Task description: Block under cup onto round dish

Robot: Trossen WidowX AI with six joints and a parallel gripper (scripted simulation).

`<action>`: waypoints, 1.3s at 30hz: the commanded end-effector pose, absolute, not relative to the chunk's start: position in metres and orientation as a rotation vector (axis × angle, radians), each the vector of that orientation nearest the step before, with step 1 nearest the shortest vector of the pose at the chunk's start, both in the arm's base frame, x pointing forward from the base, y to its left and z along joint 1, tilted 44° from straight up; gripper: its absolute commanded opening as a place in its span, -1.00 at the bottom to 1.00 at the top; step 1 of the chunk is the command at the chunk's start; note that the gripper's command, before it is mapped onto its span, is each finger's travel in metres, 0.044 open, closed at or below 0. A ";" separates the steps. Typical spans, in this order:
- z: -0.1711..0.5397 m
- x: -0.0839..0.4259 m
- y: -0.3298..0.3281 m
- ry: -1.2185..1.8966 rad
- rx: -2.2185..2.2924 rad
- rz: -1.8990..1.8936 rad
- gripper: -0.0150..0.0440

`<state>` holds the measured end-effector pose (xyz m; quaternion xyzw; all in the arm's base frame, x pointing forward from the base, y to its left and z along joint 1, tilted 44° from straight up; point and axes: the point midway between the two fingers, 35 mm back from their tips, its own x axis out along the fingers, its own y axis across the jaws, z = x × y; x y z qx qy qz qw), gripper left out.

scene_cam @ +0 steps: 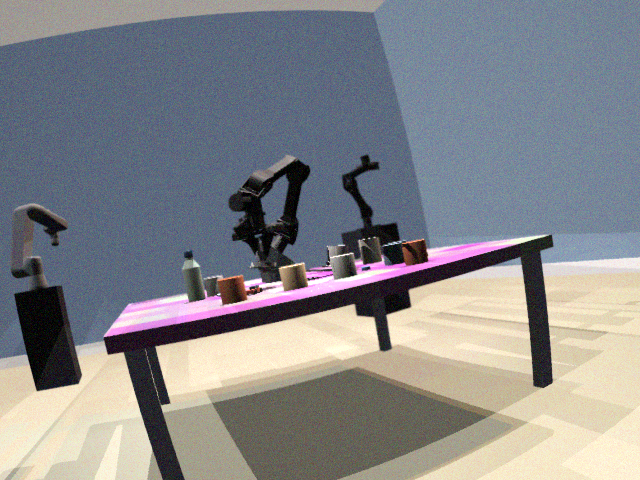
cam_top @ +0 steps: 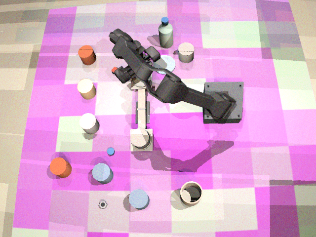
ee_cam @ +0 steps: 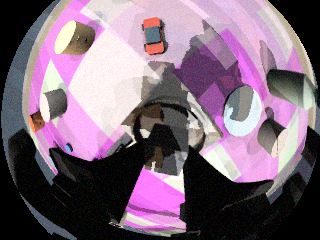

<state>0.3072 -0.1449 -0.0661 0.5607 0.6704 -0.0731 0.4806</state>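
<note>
The balance beam runs between two square end pans. A pale upside-down cup stands on one pan. The other pan carries a raised ring and no cup. My gripper is down inside that ring, shut on the block, which looks dark in the shadow between the fingertips. The arm hides the block in the top view. The fingers partly cover it in the wrist view, so its exact outline is unclear. The pale round dish lies close beside this pan, with no cup above it.
A red toy car lies beyond the ringed pan. A bottle and a pale cup stand near the dish. Orange, tan, white and blue cups stand around the balance; an open beige cup stands farther off.
</note>
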 end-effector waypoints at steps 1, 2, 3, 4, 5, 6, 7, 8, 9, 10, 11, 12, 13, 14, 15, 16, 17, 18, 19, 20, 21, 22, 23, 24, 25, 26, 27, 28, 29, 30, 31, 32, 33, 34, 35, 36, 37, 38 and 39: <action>-0.048 0.307 -0.166 1.618 1.353 -0.178 -0.49; -0.043 0.306 -0.170 1.619 1.355 -0.180 -0.49; -0.039 0.306 -0.173 1.620 1.358 -0.182 -0.49; -0.035 0.305 -0.177 1.622 1.360 -0.184 -0.49; -0.031 0.304 -0.180 1.623 1.362 -0.186 -0.49; -0.027 0.303 -0.184 1.625 1.365 -0.187 -0.49; -0.023 0.302 -0.187 1.626 1.367 -0.189 -0.49; -0.018 0.300 -0.191 1.628 1.370 -0.191 -0.49; -0.015 0.299 -0.193 1.629 1.372 -0.192 -0.49; -0.013 0.299 -0.195 1.630 1.373 -0.193 -0.49; -0.012 0.299 -0.196 1.630 1.373 -0.193 -0.49; -0.012 0.299 -0.196 1.630 1.373 -0.193 -0.49; -0.012 0.299 -0.196 1.630 1.373 -0.193 -0.49; -0.014 0.298 -0.196 1.630 1.373 -0.193 -0.49; -0.021 0.295 -0.198 1.629 1.373 -0.194 -0.49; -0.032 0.290 -0.200 1.629 1.372 -0.195 -0.49; -0.045 0.283 -0.203 1.629 1.371 -0.197 -0.49; -0.059 0.276 -0.205 1.628 1.371 -0.198 -0.49; -0.073 0.268 -0.206 1.628 1.370 -0.199 -0.49; -0.086 0.261 -0.207 1.628 1.370 -0.199 -0.49; -0.099 0.253 -0.207 1.628 1.369 -0.200 -0.49; -0.112 0.245 -0.207 1.628 1.369 -0.200 -0.49; -0.124 0.236 -0.206 1.629 1.369 -0.200 -0.49; -0.136 0.228 -0.204 1.629 1.369 -0.200 -0.49; -0.148 0.219 -0.202 1.629 1.369 -0.200 -0.49; -0.156 0.212 -0.201 1.630 1.369 -0.199 -0.49; -0.162 0.208 -0.199 1.630 1.369 -0.199 -0.49; -0.163 0.207 -0.199 1.630 1.369 -0.199 -0.49; -0.163 0.207 -0.199 1.630 1.369 -0.199 -0.49; -0.163 0.207 -0.199 1.630 1.369 -0.199 -0.49; -0.163 0.207 -0.199 1.630 1.369 -0.199 -0.49; -0.163 0.207 -0.199 1.630 1.369 -0.199 -0.49; -0.163 0.207 -0.199 1.630 1.369 -0.199 -0.49; -0.163 0.207 -0.199 1.630 1.369 -0.199 -0.49; -0.164 0.207 -0.198 1.630 1.369 -0.199 -0.49; -0.166 0.207 -0.196 1.630 1.369 -0.199 -0.49; -0.169 0.208 -0.194 1.630 1.369 -0.199 -0.49; -0.172 0.208 -0.191 1.630 1.369 -0.199 -0.49; -0.176 0.209 -0.188 1.630 1.370 -0.198 -0.49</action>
